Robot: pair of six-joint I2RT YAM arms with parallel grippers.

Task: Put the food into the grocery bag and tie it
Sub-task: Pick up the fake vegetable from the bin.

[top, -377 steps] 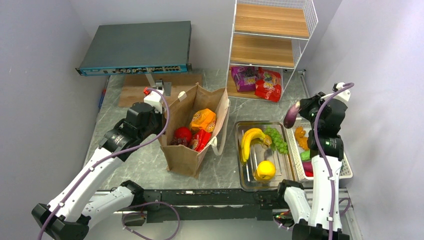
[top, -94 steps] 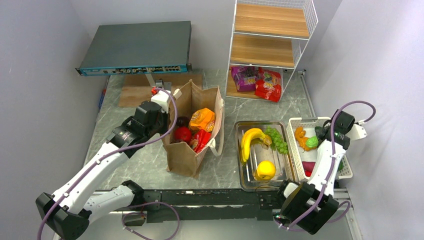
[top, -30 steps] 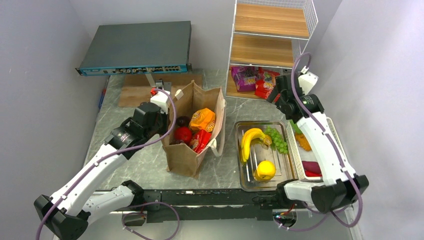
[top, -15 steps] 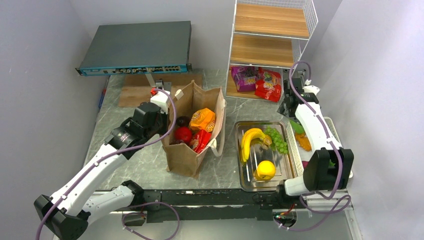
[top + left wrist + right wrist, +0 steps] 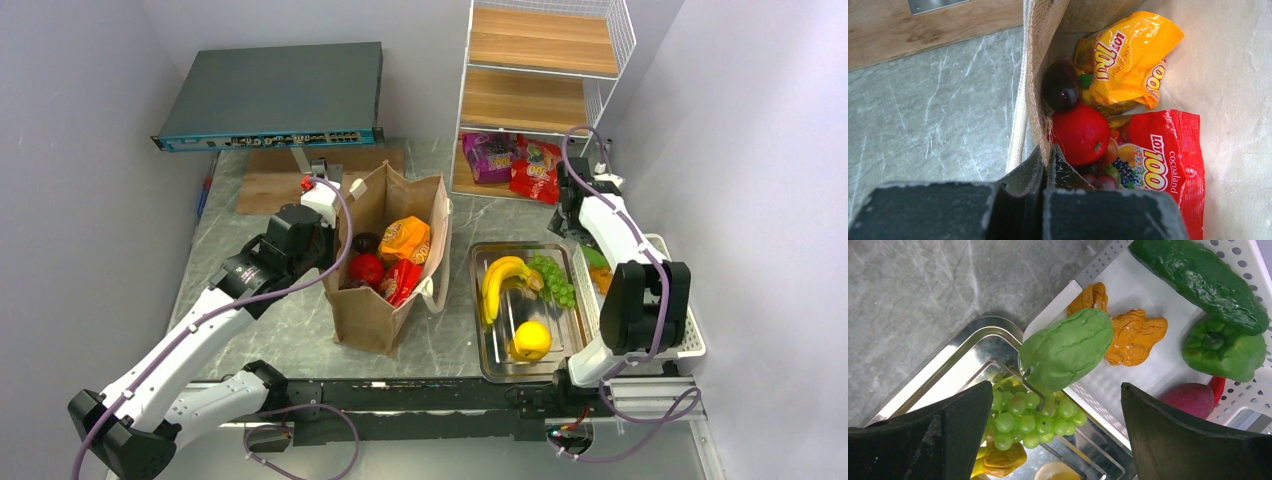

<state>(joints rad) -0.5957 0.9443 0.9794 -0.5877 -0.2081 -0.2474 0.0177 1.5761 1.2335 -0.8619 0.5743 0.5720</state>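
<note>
Grocery bag (image 5: 372, 312) rim in left gripper (image 5: 1048, 156)

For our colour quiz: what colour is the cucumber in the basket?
Cucumber: dark green, best in the right wrist view.

You see the jaws spread wide at the two bottom corners, and between them a wrinkled green vegetable (image 5: 1068, 350) lies across the rim where the white perforated basket (image 5: 1098, 271) meets the steel tray (image 5: 943, 367), its lower end over a bunch of green grapes (image 5: 1030, 422) in the tray. In the basket you have knobbly orange pieces (image 5: 1135, 335) just beside that vegetable, a dark green cucumber (image 5: 1198, 282) at top right, a green pepper (image 5: 1225, 352) below it and a dark red item (image 5: 1190, 400) lower down. Grey marbled desk (image 5: 938, 285) fills your upper left.
</note>
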